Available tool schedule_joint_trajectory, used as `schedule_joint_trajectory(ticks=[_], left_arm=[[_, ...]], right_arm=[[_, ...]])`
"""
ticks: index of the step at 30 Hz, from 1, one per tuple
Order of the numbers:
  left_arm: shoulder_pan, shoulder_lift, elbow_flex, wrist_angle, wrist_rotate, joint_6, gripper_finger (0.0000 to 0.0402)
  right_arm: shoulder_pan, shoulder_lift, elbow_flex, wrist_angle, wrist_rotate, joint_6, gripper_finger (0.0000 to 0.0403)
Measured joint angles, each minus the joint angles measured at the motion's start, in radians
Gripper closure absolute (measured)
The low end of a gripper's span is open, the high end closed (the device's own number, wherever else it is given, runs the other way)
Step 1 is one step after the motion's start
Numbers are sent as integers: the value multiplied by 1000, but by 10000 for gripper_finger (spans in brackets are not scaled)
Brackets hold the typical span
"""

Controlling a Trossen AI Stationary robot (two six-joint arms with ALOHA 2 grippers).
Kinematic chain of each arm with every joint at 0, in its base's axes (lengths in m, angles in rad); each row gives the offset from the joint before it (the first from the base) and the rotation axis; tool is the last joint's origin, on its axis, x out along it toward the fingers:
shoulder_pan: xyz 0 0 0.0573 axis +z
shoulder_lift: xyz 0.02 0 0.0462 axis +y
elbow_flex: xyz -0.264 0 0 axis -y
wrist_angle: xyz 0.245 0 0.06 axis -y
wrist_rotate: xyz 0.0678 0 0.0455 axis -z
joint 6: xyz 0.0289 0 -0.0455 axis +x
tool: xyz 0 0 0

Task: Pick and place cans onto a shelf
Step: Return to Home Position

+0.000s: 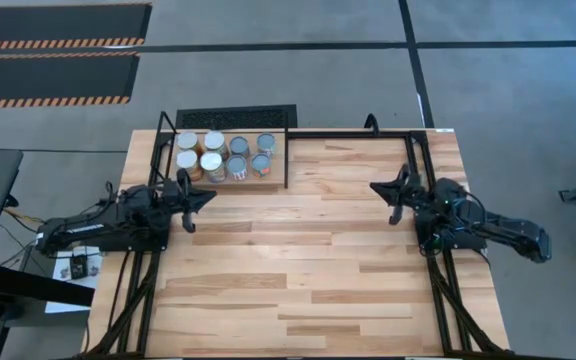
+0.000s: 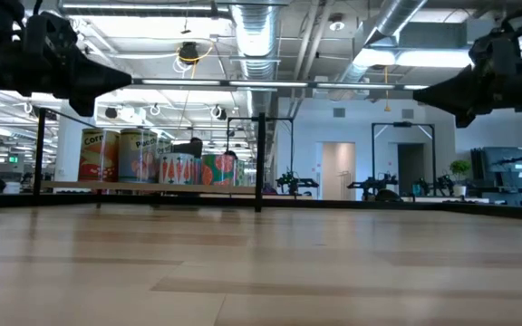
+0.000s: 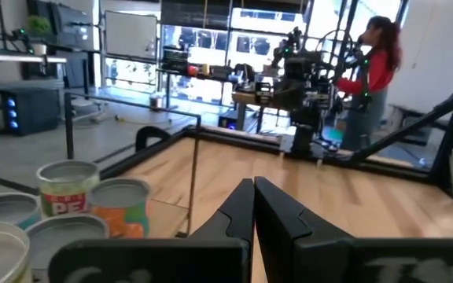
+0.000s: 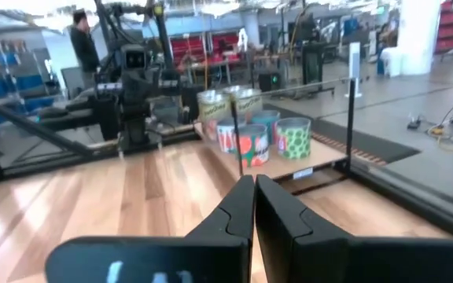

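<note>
Several cans (image 1: 224,155) stand upright in two rows on the shelf (image 1: 268,172), a small light-wood board in a black rod frame at the table's far left. They also show in the low view (image 2: 152,156), the left wrist view (image 3: 93,200) and the right wrist view (image 4: 254,126). My left gripper (image 1: 211,197) is shut and empty, hovering above the table just near of the shelf. My right gripper (image 1: 373,186) is shut and empty, hovering at the table's right side.
The plank tabletop (image 1: 298,260) stretches between the two arms. A black rod frame (image 1: 368,133) runs along the far edge and both sides. People stand in the room beyond the table (image 3: 372,71) (image 4: 81,43).
</note>
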Motion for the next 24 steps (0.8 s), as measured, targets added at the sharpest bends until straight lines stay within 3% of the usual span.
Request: schedule_joint_trajectory(ticks=[24], left_arm=[[1,0,-2,-21,0,-53,401]], right_arm=[[41,19,1,-50,1,53,365]])
